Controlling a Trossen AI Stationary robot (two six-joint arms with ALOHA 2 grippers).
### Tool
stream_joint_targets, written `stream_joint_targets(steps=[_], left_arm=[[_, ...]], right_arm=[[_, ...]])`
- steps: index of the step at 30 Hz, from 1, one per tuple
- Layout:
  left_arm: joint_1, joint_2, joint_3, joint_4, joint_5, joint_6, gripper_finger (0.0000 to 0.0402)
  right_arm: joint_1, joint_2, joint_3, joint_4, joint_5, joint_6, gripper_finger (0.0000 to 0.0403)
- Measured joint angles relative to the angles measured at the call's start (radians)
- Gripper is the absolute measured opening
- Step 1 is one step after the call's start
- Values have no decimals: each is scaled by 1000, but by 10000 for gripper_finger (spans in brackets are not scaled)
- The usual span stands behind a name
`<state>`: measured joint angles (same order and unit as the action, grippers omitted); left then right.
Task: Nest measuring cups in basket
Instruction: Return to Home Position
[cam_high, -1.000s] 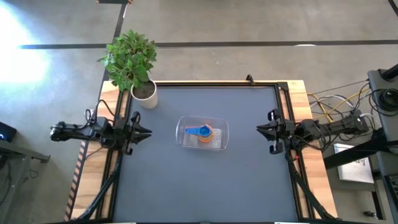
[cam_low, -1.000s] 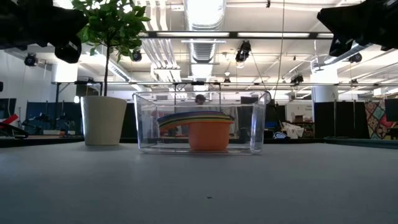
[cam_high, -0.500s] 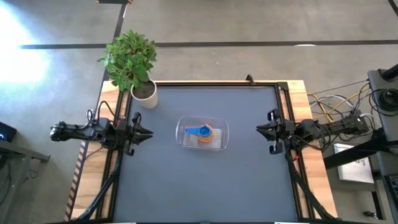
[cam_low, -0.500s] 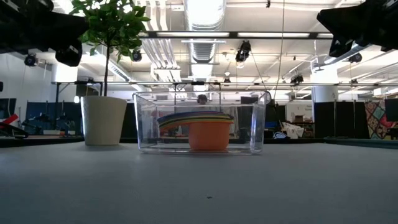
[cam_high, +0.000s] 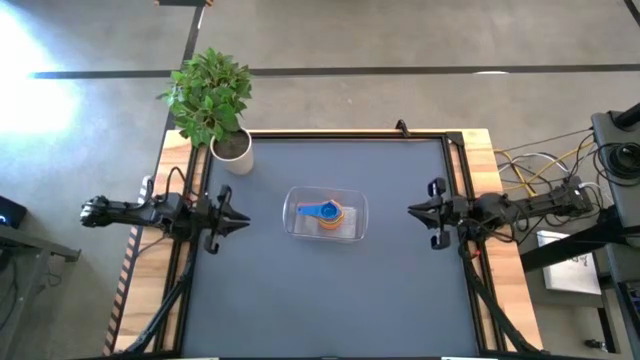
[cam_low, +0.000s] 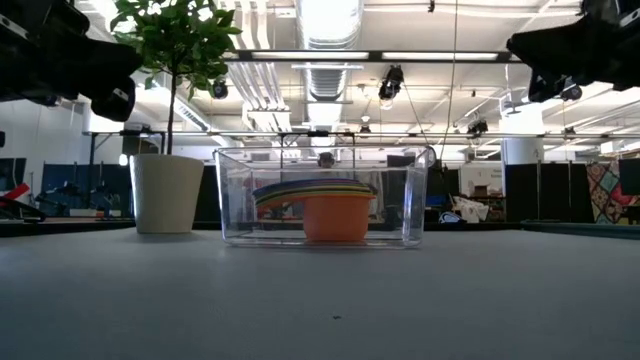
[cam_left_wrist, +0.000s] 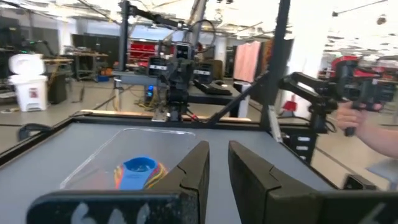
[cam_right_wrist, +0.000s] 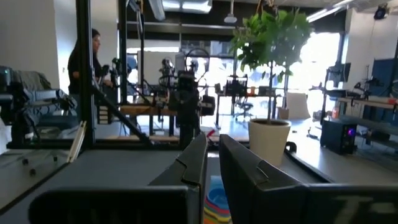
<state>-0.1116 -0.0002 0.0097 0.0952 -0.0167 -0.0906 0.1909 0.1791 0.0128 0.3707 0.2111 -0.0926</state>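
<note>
The clear basket (cam_high: 352, 228) stands on the middle of the dark table top. The measuring cups (cam_high: 325, 212) sit nested inside it, a blue one on top and an orange one (cam_low: 335, 217) lowest, resting on the basket's floor. My left gripper (cam_high: 241, 216) hovers level at the table's left edge, pointing at the basket from well short of it, fingers shut on nothing. My right gripper (cam_high: 411, 211) hovers level at the right edge, also pointing at the basket, shut and empty. Both wrist views show the cups (cam_left_wrist: 138, 171) (cam_right_wrist: 217, 202) beyond the fingers.
A white pot (cam_high: 232, 150) with a green plant stands at the table's far left corner. Bare table surface lies all around the basket. Black frame rails run along the table's left and right edges. A person's hand (cam_left_wrist: 357, 118) and a standing person (cam_right_wrist: 84, 56) show beyond the table.
My left gripper has sunk a little and kept its level pointing toward the basket. The basket and the cups have not moved.
</note>
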Motion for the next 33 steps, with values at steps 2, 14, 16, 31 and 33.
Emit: stream_joint_targets(steps=[2, 14, 16, 31, 33], left_arm=[[0, 0, 0, -1, 26, 0, 41], [0, 11, 4, -7, 27, -52, 41], [0, 12, 6, -6, 26, -51, 41], [0, 11, 8, -6, 26, -49, 41], [0, 12, 8, -6, 26, -49, 41]], right_arm=[[0, 0, 0, -21, 0, 11, 33], [0, -1, -1, -99, 0, 14, 33], [0, 0, -1, -113, 0, 14, 33], [0, 1, -2, -158, 0, 32, 34], [0, 1, -2, -159, 0, 32, 34]])
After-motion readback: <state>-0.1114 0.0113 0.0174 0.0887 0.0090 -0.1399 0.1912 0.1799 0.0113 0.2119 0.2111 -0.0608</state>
